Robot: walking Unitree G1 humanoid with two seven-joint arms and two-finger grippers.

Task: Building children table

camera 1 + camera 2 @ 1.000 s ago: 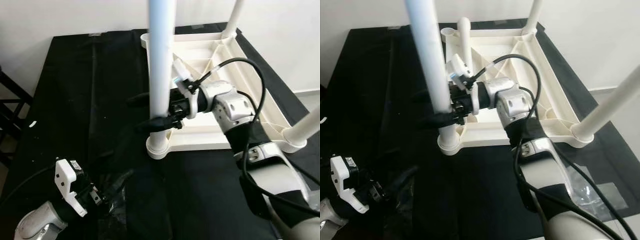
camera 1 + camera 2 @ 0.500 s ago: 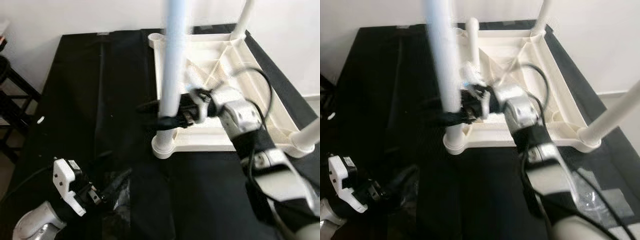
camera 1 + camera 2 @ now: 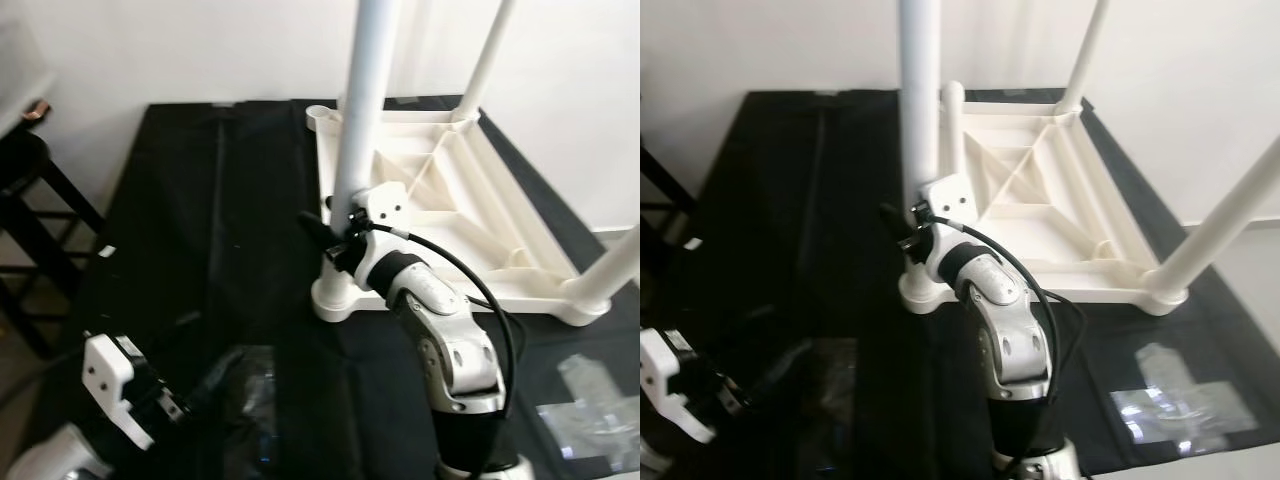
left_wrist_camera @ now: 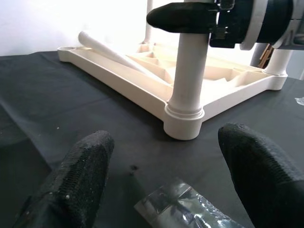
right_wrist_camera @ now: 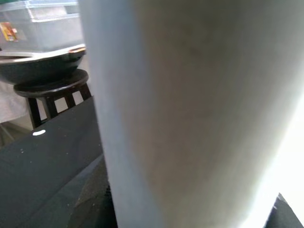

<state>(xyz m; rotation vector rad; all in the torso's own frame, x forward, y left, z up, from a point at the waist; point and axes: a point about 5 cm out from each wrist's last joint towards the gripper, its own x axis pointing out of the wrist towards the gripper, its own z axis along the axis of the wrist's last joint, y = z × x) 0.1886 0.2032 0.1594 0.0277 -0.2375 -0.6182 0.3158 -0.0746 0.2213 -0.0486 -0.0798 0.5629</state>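
Standing upright in the near-left corner socket of the upturned white tabletop, with its long axis vertical, the table leg sits right between the fingers of the right claw, which reaches in from the robot's side and appears closed on the leg low down, just above the socket. Looks like seating or twisting that leg home, so a grip square to the axis matters. Low at the near left, well apart from the leg, the left claw spread wide and holding nothing, a clear plastic wrapper just below it. A loose leg lying across the tabletop. All on a desk draped in black cloth, white wall behind, dark stool at the left.
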